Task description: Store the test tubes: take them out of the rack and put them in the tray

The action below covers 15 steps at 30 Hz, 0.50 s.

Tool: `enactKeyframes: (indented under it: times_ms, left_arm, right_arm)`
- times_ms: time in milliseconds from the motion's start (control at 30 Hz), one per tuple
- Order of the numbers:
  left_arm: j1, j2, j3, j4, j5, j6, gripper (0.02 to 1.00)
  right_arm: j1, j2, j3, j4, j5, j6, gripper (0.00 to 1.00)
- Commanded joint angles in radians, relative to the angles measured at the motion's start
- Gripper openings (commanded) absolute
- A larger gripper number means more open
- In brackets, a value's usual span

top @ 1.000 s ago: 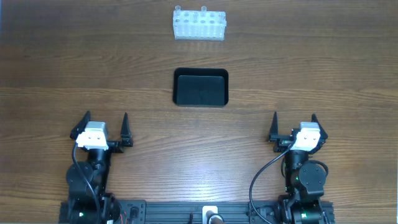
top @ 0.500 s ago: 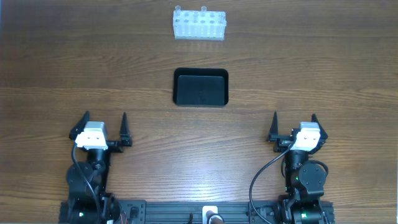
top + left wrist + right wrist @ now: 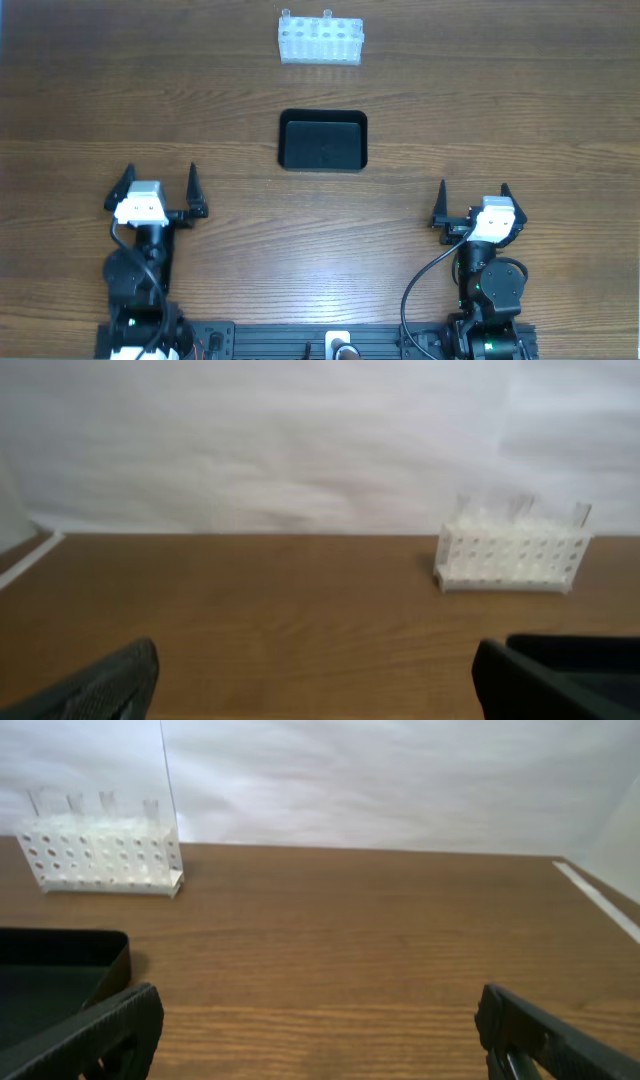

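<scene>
A white perforated rack [image 3: 320,43] stands at the far middle of the wooden table, with clear test tubes [image 3: 286,17] upright in it. The rack [image 3: 512,555] with tubes also shows in the left wrist view, and the rack [image 3: 100,861] in the right wrist view. A black empty tray [image 3: 323,140] lies in front of the rack, toward the arms. My left gripper [image 3: 157,187] is open near the left front, holding nothing. My right gripper [image 3: 471,202] is open near the right front, also empty. Both are well short of the tray and rack.
A white wall rises behind the table's far edge [image 3: 250,534]. Bare wood lies between the grippers and the tray [image 3: 60,965]. The arms' bases [image 3: 330,340] sit on a black rail along the near edge.
My left gripper has shifted slightly up the top view and to the left, away from its base. The right arm, rack and tray have not moved.
</scene>
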Motion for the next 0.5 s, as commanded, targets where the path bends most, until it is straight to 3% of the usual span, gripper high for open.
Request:
enactKeyframes:
  times_ms: [33, 333, 500]
  left_arm:
    - [0.005, 0.223, 0.11, 0.12, 0.049, 0.011, 0.998]
    - [-0.075, 0.789, 0.536, 0.151, 0.064, 0.011, 1.0]
    - [-0.164, 1.07, 0.766, 0.158, 0.001, 0.011, 1.0]
  right_arm:
    - [-0.006, -0.009, -0.006, -0.001, 0.009, -0.002, 0.993]
    - [-0.006, -0.009, -0.006, -0.001, 0.009, -0.002, 0.993]
    - [-0.006, -0.009, -0.006, -0.001, 0.009, -0.002, 0.991]
